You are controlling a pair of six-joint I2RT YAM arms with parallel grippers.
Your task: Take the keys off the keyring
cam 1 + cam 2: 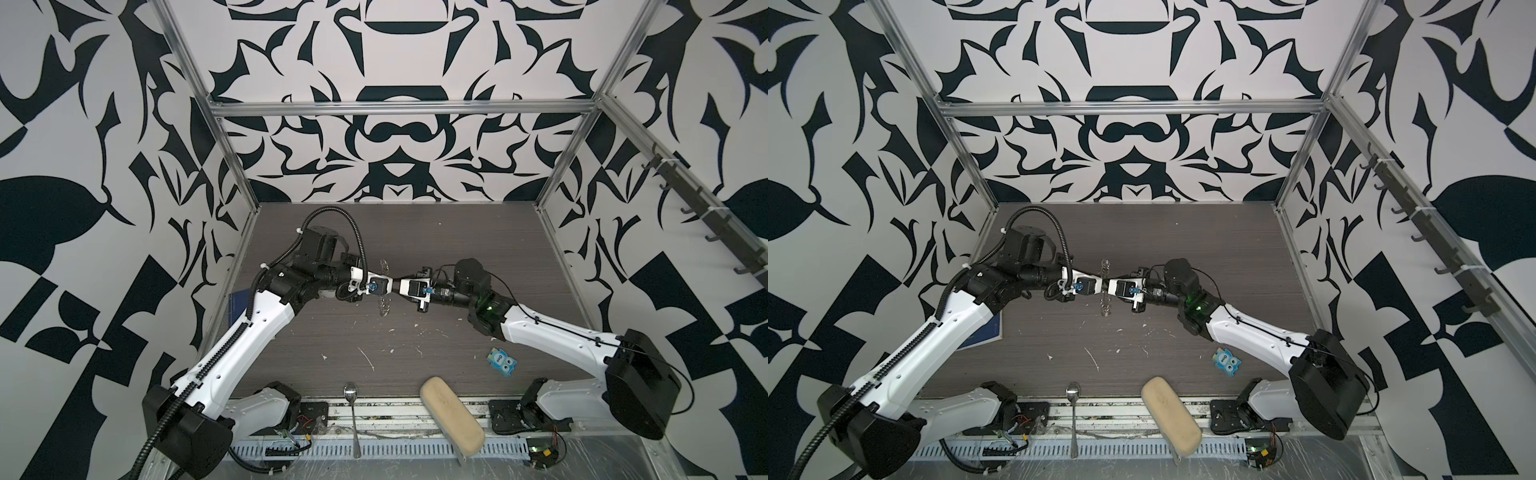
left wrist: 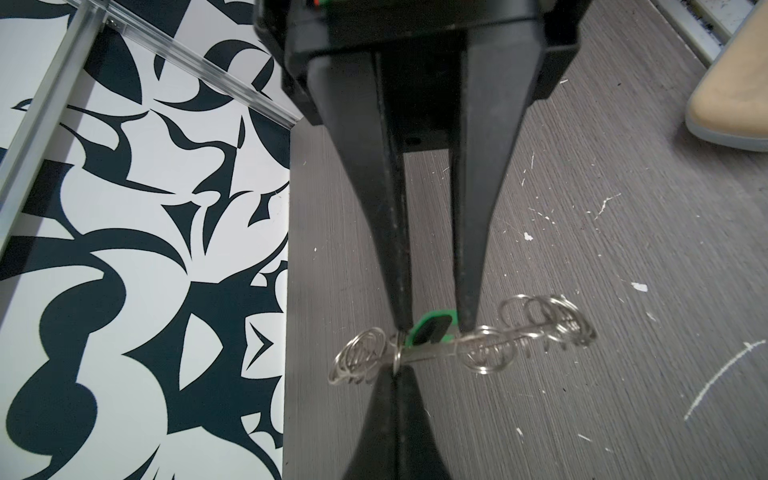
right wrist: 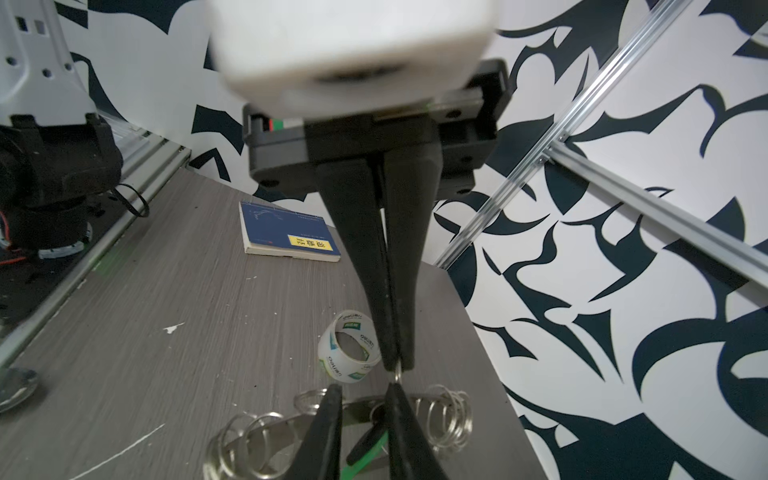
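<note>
The keyring hangs in the air over the middle of the table, edge-on in both top views. It is a thin loop strung with several small silvery rings. My left gripper is shut on one small ring of it, its tip also showing in the right wrist view. Facing it, my right gripper has one finger on each side of the green key, whose head fills the gap between the fingers. The key still hangs on the keyring.
A tape roll and a blue booklet lie on the table under and behind the left arm. Near the front edge are a spoon, a beige case and a small blue packet. White scraps dot the table.
</note>
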